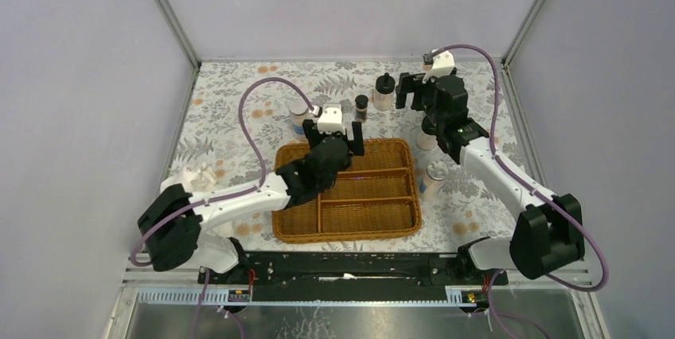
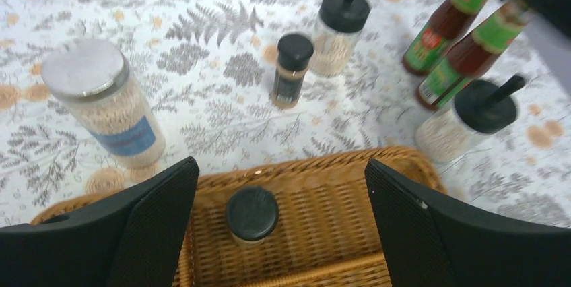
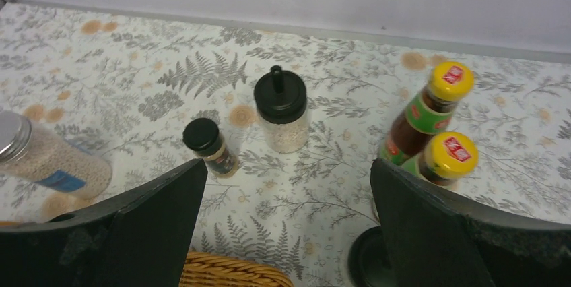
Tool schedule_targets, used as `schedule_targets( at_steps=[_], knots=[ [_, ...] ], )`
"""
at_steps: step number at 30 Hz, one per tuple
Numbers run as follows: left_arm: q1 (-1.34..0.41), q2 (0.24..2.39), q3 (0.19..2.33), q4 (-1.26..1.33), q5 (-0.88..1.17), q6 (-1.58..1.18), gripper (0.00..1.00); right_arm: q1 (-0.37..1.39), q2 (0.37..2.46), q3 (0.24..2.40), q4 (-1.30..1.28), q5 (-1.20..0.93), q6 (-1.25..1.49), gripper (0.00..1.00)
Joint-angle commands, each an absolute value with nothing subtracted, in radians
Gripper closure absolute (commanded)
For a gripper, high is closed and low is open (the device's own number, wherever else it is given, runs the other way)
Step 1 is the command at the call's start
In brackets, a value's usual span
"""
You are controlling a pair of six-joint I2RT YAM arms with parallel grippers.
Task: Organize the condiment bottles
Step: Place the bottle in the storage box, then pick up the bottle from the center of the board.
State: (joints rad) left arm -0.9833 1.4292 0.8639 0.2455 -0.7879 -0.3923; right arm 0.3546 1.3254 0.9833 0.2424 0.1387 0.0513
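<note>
My left gripper [image 1: 344,146] is open over the far compartment of the wicker basket [image 1: 398,227]. In the left wrist view a dark black-capped jar [image 2: 251,215] stands in the basket between the fingers, untouched. Beyond the rim stand a silver-lidded shaker [image 2: 101,102], the second dark jar [image 2: 291,70], two cream jars [image 2: 340,31] [image 2: 468,118] and two red-green bottles [image 2: 448,27]. My right gripper [image 1: 412,99] is open and empty above the table at the far right. Its view shows the yellow-capped bottles [image 3: 427,115] [image 3: 444,159] by the right finger, a cream jar [image 3: 281,108] and a dark jar [image 3: 209,145].
A second shaker [image 1: 435,180] stands on the table just right of the basket. The basket's other compartments [image 1: 366,216] hold nothing. The floral tablecloth [image 1: 231,116] is walled by grey panels on three sides. A black lid [image 3: 370,260] sits low beside the right finger.
</note>
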Motion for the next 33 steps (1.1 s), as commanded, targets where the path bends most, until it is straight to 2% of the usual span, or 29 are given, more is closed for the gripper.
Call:
schedule_targets(
  at_steps=[1, 7, 14, 21, 33],
  knots=[
    [-0.992, 1.353, 0.940, 0.204, -0.782, -0.285, 0.02, 0.386, 1.390, 1.064, 0.205, 0.055, 0.027, 0.00],
    [-0.993, 1.255, 1.016, 0.250, -0.781, -0.081, 0.01, 0.422, 1.496, 1.136, 0.164, 0.003, 0.005, 0.00],
    [-0.981, 1.167, 1.030, 0.425, -0.811, 0.133, 0.01, 0.460, 1.596, 1.184, 0.158, -0.030, 0.004, 0.00],
    [-0.955, 1.127, 0.997, 0.562, -0.822, 0.198, 0.01, 0.478, 1.686, 1.224, 0.163, -0.055, -0.029, 0.00],
    [-0.934, 1.089, 0.969, 0.595, -0.801, 0.191, 0.01, 0.484, 1.828, 1.313, 0.179, -0.076, -0.038, 0.00]
  ],
)
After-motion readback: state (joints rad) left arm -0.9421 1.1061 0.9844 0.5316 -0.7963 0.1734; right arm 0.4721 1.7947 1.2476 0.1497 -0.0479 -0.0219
